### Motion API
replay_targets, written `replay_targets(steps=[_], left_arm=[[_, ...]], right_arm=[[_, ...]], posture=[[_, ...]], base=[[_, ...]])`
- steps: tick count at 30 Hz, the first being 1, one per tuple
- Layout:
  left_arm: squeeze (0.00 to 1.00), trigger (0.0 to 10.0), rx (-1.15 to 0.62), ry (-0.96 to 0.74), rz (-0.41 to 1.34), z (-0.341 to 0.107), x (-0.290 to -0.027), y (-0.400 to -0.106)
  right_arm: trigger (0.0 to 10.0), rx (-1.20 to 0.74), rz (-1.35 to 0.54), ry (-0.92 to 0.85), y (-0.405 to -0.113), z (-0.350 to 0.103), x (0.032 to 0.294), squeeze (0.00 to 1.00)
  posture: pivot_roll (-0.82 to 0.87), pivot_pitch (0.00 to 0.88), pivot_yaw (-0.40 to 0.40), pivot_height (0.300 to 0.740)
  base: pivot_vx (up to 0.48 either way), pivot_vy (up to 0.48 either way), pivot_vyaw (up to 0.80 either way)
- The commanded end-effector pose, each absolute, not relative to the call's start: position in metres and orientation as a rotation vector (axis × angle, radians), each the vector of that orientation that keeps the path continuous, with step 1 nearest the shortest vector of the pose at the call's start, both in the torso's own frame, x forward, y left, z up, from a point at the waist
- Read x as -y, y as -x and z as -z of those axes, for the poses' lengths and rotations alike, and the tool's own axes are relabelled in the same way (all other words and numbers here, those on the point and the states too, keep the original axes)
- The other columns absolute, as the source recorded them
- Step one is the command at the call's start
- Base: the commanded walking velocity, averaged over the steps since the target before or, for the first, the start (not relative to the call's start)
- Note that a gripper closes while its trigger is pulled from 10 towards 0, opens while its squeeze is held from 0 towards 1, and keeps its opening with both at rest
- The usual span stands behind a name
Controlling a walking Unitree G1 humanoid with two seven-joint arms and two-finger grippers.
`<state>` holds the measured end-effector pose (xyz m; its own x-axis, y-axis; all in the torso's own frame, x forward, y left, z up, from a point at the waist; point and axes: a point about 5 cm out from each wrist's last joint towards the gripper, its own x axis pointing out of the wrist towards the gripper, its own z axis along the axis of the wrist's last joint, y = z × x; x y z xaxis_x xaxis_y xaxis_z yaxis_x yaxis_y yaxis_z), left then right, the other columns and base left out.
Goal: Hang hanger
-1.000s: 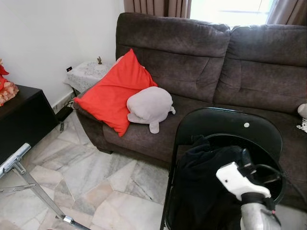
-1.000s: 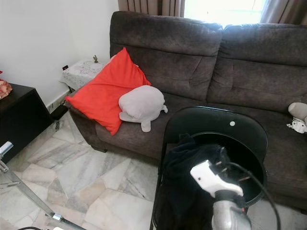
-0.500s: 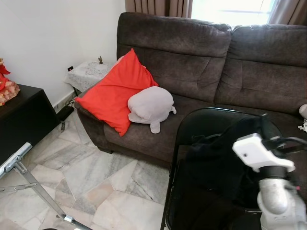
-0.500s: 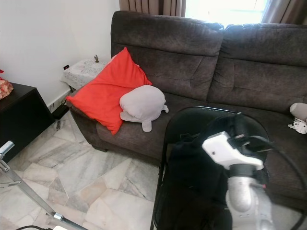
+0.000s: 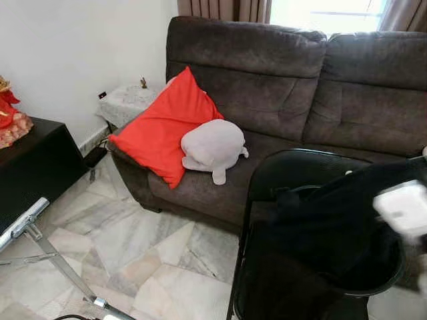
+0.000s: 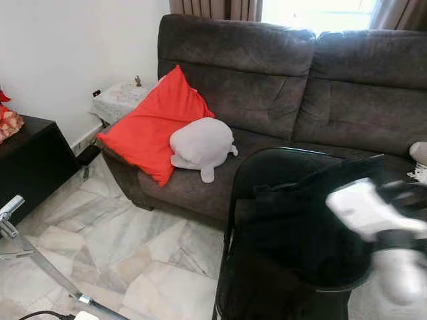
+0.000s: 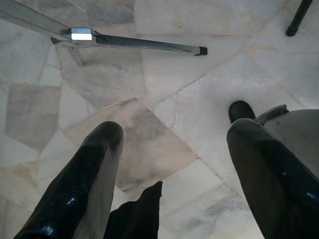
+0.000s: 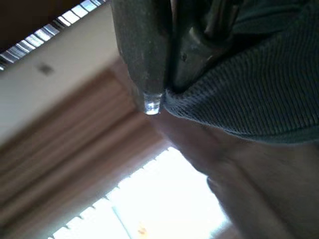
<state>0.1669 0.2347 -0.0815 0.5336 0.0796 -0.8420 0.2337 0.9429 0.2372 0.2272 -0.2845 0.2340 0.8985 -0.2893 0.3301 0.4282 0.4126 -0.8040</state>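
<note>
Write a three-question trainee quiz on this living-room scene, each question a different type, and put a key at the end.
1. True or false: the red cushion lies on the floor.
2. What rests against that cushion? A) grey plush toy B) book C) shoe
3. Fill in: the dark garment drapes over a black ____.

Key:
1. False; it leans on the brown sofa.
2. A.
3. Chair; the right gripper grips the garment while the left gripper hangs open above the marble floor.

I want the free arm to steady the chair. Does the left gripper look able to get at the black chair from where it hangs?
Probably not without a lift: the left gripper hangs open, pointing down at the marble floor. The black chair, draped with a dark garment, stands off to the robot's right. Nothing obvious blocks the way.
</note>
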Motion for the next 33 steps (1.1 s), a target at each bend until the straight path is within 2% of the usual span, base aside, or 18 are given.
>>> replay_targets(steps=[1, 4, 8, 10, 11, 12, 15, 17, 18, 20, 33], left_arm=[[0.00, 10.0, -1.019, -0.355, 0.094, 0.081, -0.236, -0.168], [0.00, 10.0, -1.015, -0.354, 0.092, 0.081, -0.236, -0.169], [0.00, 10.0, -1.014, -0.352, 0.088, 0.081, -0.236, -0.169], [0.00, 10.0, -1.014, -0.352, 0.087, 0.081, -0.236, -0.169], [0.00, 10.0, -1.014, -0.349, 0.085, 0.081, -0.235, -0.169], [0.00, 10.0, -1.015, -0.348, 0.083, 0.081, -0.235, -0.168], [0.00, 10.0, -1.016, -0.343, 0.078, 0.082, -0.235, -0.168], [0.00, 10.0, -1.020, -0.335, 0.073, 0.082, -0.235, -0.166], [0.00, 10.0, -1.020, -0.335, 0.073, 0.082, -0.235, -0.166], [0.00, 10.0, -1.026, -0.331, 0.074, 0.083, -0.234, -0.165], [0.00, 10.0, -1.038, -0.328, 0.076, 0.084, -0.234, -0.162]], right_arm=[[0.0, 0.158, 0.559, 1.023, -0.218, -0.250, 0.303, 0.00], [0.0, 0.154, 0.572, 1.039, -0.219, -0.256, 0.312, 0.00], [0.0, 0.170, 0.480, 1.044, -0.229, -0.259, 0.304, 0.00], [0.0, 0.168, 0.319, 1.006, -0.241, -0.252, 0.288, 0.00], [0.0, 0.122, 0.075, 1.004, -0.255, -0.229, 0.261, 0.00], [0.0, 0.100, -0.016, 1.033, -0.258, -0.218, 0.251, 0.00], [0.0, 0.055, -0.122, 1.065, -0.260, -0.202, 0.240, 0.00], [0.0, -0.014, -0.255, 1.013, -0.261, -0.176, 0.225, 0.00], [0.0, -0.014, -0.255, 1.013, -0.261, -0.176, 0.225, 0.00], [0.0, -0.100, -0.402, 1.030, -0.257, -0.150, 0.213, 0.00], [0.0, -0.120, -0.646, 0.994, -0.245, -0.137, 0.178, 0.00]], posture=[[-0.11, 0.000, 0.079, 0.740], [-0.10, 0.000, 0.078, 0.740], [-0.10, 0.000, 0.077, 0.740], [-0.09, 0.000, 0.072, 0.740], [-0.09, 0.000, 0.067, 0.740], [-0.08, 0.000, 0.064, 0.740], [-0.07, 0.000, 0.057, 0.740], [-0.05, 0.000, 0.050, 0.740], [-0.05, 0.000, 0.050, 0.740], [-0.05, 0.000, 0.045, 0.740], [-0.05, 0.000, 0.041, 0.740]], base=[[0.000, 0.000, 0.00], [0.000, 0.000, 0.00], [0.000, 0.000, 0.00], [0.000, 0.000, 0.00], [0.000, 0.000, 0.00], [0.000, 0.000, 0.00], [0.000, 0.000, 0.00], [0.000, 0.000, 0.00], [0.000, 0.000, 0.00], [0.000, 0.000, 0.00], [0.000, 0.000, 0.00]])
